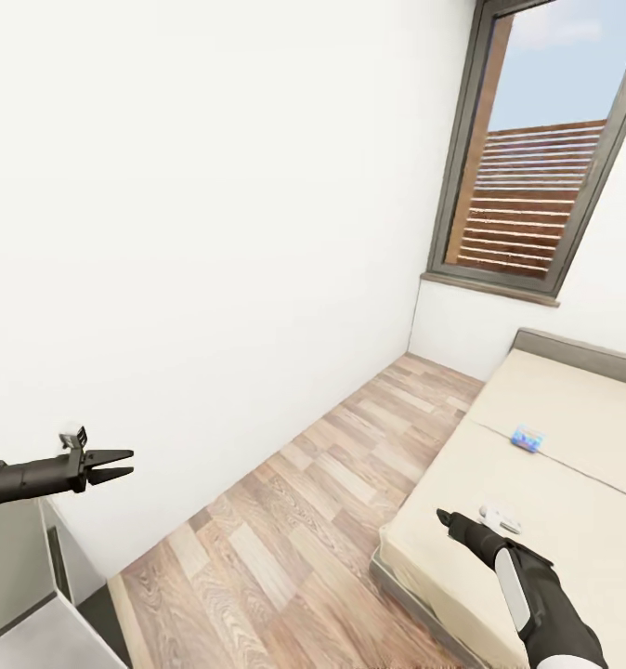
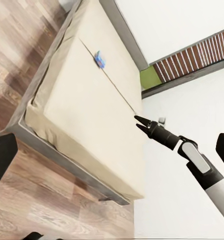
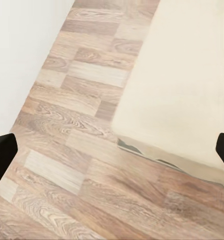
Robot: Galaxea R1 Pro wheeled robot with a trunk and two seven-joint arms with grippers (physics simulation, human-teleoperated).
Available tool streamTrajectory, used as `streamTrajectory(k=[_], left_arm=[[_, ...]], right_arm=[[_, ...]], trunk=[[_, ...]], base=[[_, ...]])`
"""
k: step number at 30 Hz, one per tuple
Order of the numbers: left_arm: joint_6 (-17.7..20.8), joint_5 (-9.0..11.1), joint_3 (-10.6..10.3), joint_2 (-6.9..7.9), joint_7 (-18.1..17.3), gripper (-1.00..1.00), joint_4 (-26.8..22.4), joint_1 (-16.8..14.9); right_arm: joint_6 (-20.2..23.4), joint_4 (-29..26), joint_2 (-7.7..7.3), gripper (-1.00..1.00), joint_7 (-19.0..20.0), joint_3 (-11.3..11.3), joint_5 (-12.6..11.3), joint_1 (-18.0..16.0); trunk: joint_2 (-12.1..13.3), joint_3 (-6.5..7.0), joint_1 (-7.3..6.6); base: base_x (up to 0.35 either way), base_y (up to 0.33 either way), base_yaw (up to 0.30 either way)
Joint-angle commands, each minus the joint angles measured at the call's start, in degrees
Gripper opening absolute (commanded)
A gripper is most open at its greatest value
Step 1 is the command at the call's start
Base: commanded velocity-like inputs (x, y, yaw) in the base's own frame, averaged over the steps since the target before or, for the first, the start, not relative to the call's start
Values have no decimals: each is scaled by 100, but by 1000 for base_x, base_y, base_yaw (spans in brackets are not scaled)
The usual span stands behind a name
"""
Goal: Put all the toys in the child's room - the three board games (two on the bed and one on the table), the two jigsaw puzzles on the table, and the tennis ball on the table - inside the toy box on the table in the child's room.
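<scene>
So the left gripper (image 1: pixel 118 465) is hanging over by the white wall (image 1: pixel 211 232), fingers apart and empty, looks like it's just parked out of the way while the robot rolls up. The wood-plank floor (image 1: pixel 285 520) runs between that wall and the bed (image 1: pixel 499 483). The right gripper (image 1: pixel 446 517) reaches over the bed's near corner; I can't tell how far its fingers are parted. The whitish piece beside it is part of its own wrist mount. The blue board game (image 1: pixel 528 439) sits further up beside the cover's seam, toward the grey headboard (image 1: pixel 582 353). Dark-framed window (image 1: pixel 536 158) above, slatted fence outside.
</scene>
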Motion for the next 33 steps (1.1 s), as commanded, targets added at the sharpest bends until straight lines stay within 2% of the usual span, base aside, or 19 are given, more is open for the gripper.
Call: streamTrajectory(k=[1, 14, 23, 33], left_arm=[[61, 0, -4, 4, -23, 100, -3, -2], [61, 4, -12, -12, -23, 100, -3, -2], [69, -6, -12, -73, -23, 100, -3, -2], [62, -9, -4, -90, -23, 100, -3, 0]], right_arm=[[33, -5, 3, 100, 15, -13, -36, -6], [33, -5, 25, 100, 15, -6, -45, -5], [37, -8, 22, 100, 25, -5, -46, -6], [36, -46, 70, 100, 46, 4, -34, -5]], trunk=[[-13, -13, 4], [-13, -13, 4], [-13, -13, 4], [-13, -13, 4]], base=[[0, 0, -281], [0, 0, -281], [4, 0, -281], [169, 36, -277]])
